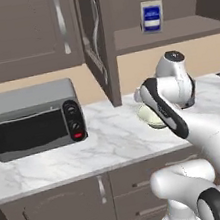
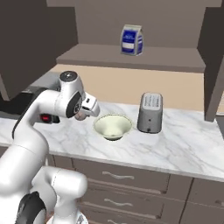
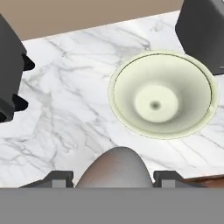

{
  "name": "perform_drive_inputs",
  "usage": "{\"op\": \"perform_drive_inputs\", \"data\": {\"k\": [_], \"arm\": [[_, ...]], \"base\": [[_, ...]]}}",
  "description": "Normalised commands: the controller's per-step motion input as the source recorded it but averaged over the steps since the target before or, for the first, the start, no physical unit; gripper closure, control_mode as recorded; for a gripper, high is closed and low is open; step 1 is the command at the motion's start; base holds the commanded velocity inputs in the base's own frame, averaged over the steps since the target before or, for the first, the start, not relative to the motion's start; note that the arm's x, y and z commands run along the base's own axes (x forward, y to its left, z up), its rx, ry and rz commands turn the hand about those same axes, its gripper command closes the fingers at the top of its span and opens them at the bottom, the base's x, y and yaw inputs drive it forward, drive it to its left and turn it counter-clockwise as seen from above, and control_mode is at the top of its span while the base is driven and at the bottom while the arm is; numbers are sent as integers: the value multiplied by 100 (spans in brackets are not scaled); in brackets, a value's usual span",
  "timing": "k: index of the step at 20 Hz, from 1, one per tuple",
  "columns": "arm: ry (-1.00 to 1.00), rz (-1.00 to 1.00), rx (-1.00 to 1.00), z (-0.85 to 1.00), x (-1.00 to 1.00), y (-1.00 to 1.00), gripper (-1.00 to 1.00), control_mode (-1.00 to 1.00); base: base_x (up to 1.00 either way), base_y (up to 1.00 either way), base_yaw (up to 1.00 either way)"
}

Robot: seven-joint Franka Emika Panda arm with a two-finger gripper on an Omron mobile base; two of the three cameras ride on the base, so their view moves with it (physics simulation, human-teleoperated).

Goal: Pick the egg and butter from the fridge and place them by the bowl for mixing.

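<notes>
My gripper (image 3: 113,180) is shut on the egg (image 3: 114,168), a pale grey-white ball with a pinkish-brown tinge, seen large between the two finger tips. It hangs above the marble counter, to the left of the bowl (image 3: 127,89) and clear of it. From the right base view the egg (image 2: 80,116) shows in the gripper (image 2: 83,114) just left of the cream-green bowl (image 2: 105,121). In the left base view the bowl (image 1: 147,115) is partly hidden behind my arm. The butter and the fridge are out of view.
A silver toaster (image 2: 150,112) stands right of the bowl. A grey toaster oven (image 1: 32,120) sits at the counter's left end. A blue and white bag (image 2: 131,40) rests on the shelf above. Bare marble (image 3: 74,100) lies between the oven and the bowl.
</notes>
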Motion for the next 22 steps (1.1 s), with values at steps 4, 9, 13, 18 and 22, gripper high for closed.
{"op": "perform_drive_inputs", "data": {"k": [4,9,13,18,22], "arm": [[0,0,0,0,0,0,100,100],[0,0,0,0,0,0,100,100],[0,0,0,0,0,0,100,100],[0,0,0,0,0,0,100,100],[0,0,0,0,0,0,100,100]], "base": [[18,-61,13],[31,-54,13],[50,-42,18],[39,-33,13],[2,-7,0]]}}
